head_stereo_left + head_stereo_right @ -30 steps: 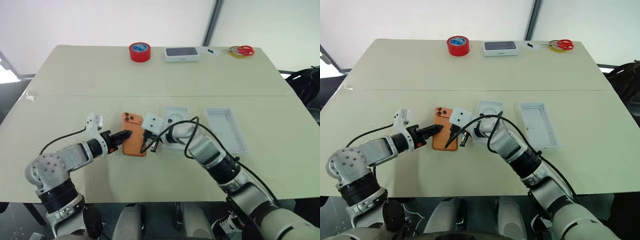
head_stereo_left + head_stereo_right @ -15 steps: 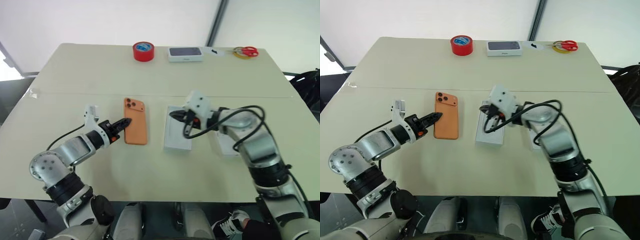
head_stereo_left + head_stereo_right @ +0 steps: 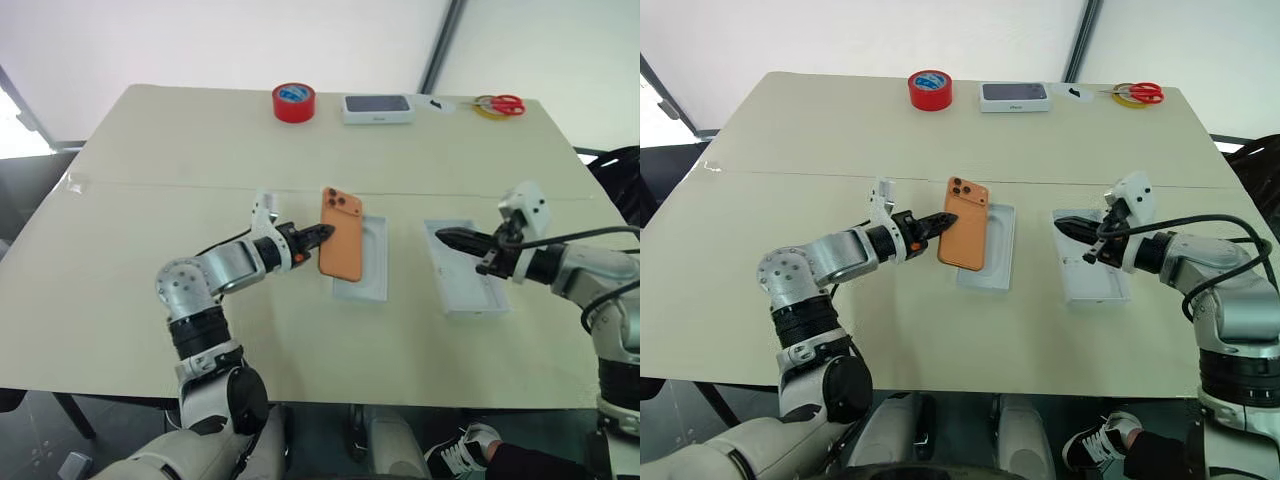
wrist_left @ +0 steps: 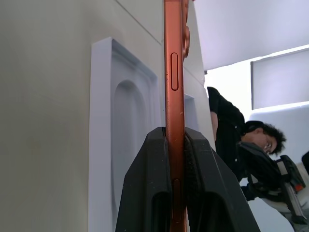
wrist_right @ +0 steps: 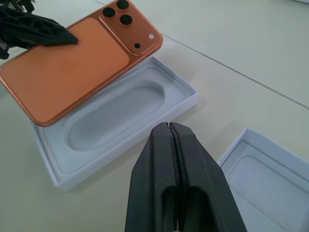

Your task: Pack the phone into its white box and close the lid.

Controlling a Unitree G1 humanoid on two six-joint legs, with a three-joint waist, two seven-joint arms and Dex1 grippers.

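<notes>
My left gripper (image 3: pixel 325 232) is shut on one long edge of the orange phone (image 3: pixel 341 245). The phone hangs tilted over the left part of the white box (image 3: pixel 375 265), camera lenses at the far end. In the left wrist view the phone (image 4: pixel 174 72) stands edge-on between the black fingers (image 4: pixel 145 193). An insert with an oval recess (image 5: pixel 113 113) lies inside the box. To the right lies the lid (image 3: pixel 470 295), hollow side up. My right gripper (image 3: pixel 441 236) is shut and empty, hovering over the lid's far end.
Along the table's far edge stand a red tape roll (image 3: pixel 293 102), a white box with a dark picture (image 3: pixel 378 108), and red-handled scissors (image 3: pixel 497 103) on a yellow tape ring. A person (image 4: pixel 231 130) sits to my right.
My left gripper has lifted the phone off the table and carried it right, over the box. My right gripper has swung right from the phone to the lid. The camera view has shifted.
</notes>
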